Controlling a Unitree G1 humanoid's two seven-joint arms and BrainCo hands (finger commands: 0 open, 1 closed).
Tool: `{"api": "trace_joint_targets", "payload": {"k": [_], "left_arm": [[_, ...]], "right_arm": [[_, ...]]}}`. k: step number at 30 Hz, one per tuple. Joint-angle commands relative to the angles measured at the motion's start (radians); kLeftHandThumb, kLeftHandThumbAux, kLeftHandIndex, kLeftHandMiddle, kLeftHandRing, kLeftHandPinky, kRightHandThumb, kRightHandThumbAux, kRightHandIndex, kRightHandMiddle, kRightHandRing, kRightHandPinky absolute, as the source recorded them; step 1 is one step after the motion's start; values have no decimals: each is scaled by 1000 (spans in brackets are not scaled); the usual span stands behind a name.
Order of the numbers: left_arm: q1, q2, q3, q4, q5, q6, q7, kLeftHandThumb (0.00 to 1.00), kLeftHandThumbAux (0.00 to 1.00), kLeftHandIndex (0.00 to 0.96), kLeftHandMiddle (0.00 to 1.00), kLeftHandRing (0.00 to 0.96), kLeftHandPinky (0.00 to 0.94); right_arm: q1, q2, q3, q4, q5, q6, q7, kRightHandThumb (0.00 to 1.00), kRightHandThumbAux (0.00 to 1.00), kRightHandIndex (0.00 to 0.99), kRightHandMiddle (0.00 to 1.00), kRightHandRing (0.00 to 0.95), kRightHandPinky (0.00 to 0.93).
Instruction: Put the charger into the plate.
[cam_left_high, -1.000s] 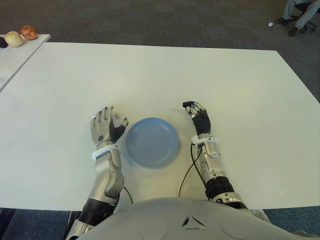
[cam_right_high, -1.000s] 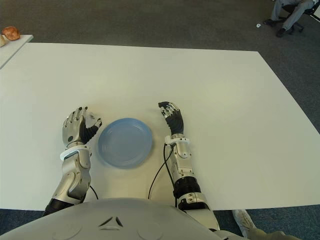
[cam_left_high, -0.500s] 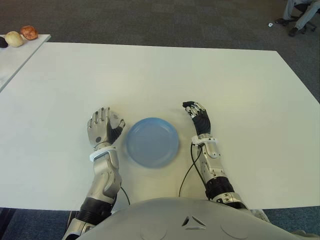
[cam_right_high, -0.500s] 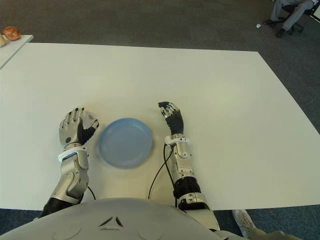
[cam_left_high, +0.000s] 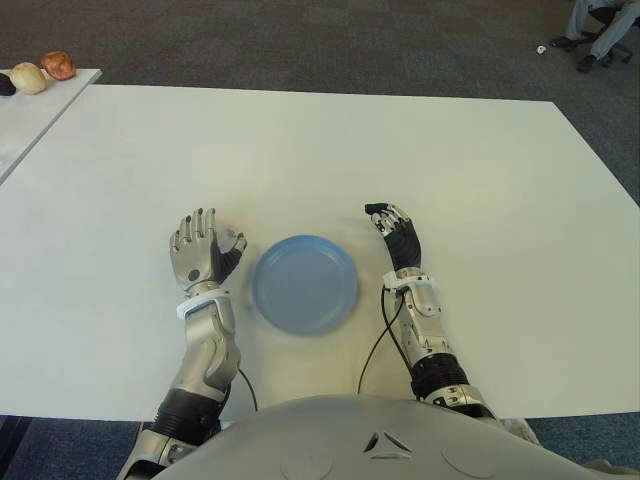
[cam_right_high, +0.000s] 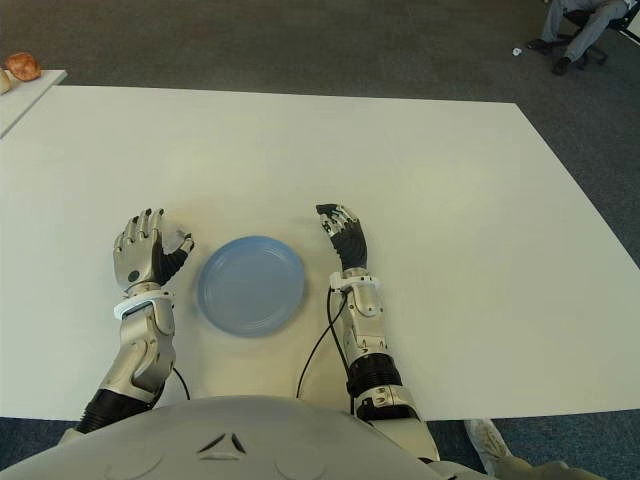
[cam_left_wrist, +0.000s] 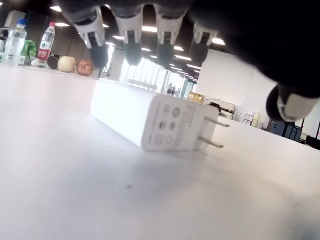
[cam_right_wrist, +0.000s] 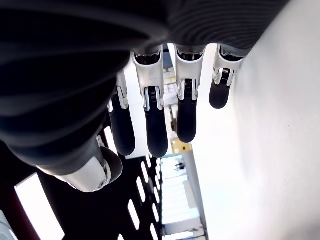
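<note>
The white charger (cam_left_wrist: 155, 117) lies flat on the white table (cam_left_high: 320, 150), its two prongs sticking out sideways. My left hand (cam_left_high: 203, 252) hovers right over it with the fingers (cam_left_wrist: 132, 42) spread, not touching it. In the eye views only a pale sliver of the charger (cam_left_high: 229, 241) shows by the thumb. The empty blue plate (cam_left_high: 305, 285) sits just right of that hand. My right hand (cam_left_high: 394, 228) shows to the right of the plate, fingers (cam_right_wrist: 150, 125) loosely extended and holding nothing.
A second table at the far left carries pieces of fruit (cam_left_high: 44, 71) and bottles (cam_left_wrist: 47, 41). A black cable (cam_left_high: 375, 345) runs along my right forearm. A seated person's legs (cam_left_high: 598, 28) show at the far right on the dark carpet.
My left hand has shifted a little to the left, away from the plate. The plate and my right hand have not moved.
</note>
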Motion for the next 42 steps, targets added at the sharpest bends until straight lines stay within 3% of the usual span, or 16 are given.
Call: {"api": "trace_joint_targets", "payload": {"k": [1,42], "left_arm": [[-9,13,3,13,-15,-18,19,103,307,0,0,0,0],[-124,162,40,99,-64,-93,-10,177,376,0,0,0,0]], "right_arm": [[74,60,-4,70,3,45,3,0,684,355,349,255,145],[71,52,-20,75,0,46,21,0,684,356,343,248,137]]}}
